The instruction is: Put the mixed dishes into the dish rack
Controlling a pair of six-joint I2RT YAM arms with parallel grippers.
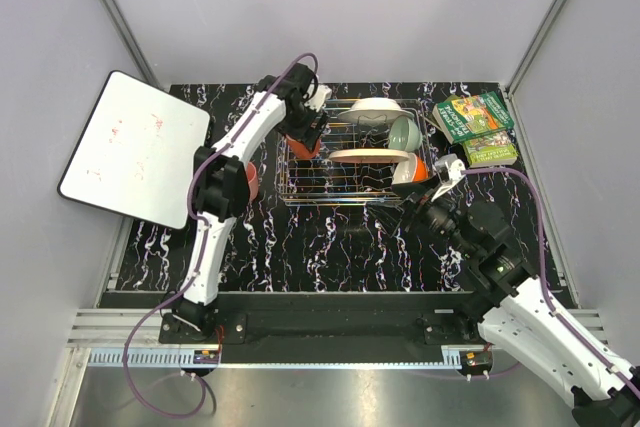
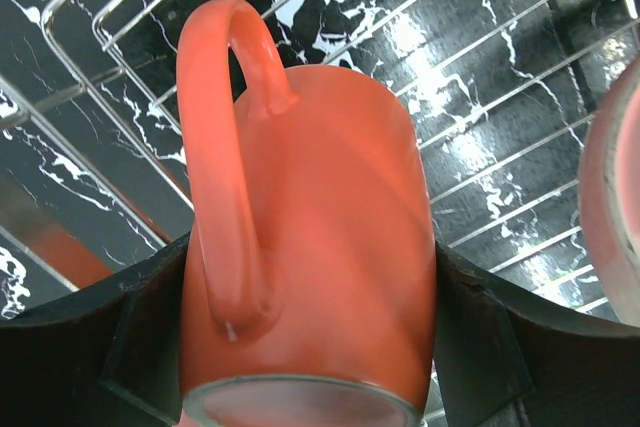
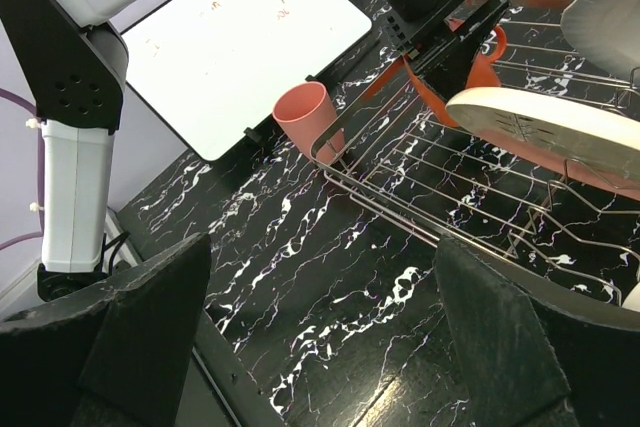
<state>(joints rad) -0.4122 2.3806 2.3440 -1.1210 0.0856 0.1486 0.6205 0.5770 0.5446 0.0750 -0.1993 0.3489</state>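
Observation:
My left gripper (image 1: 305, 137) is shut on the orange mug (image 2: 320, 247) and holds it over the left end of the dish rack (image 1: 340, 199), handle towards the camera. The rack holds the white plate (image 1: 375, 107), the pale green bowl (image 1: 405, 130), the pink plate (image 1: 370, 155) and the orange-and-white bowl (image 1: 412, 169). The pink cup (image 3: 308, 119) stands upright on the table just left of the rack. My right gripper (image 1: 440, 192) is open and empty, well above the table by the rack's front right corner.
A whiteboard (image 1: 135, 147) stands at the far left, leaning back towards the wall. Green-covered books (image 1: 475, 127) lie at the back right beside the rack. The left arm (image 1: 225, 187) reaches over the pink cup.

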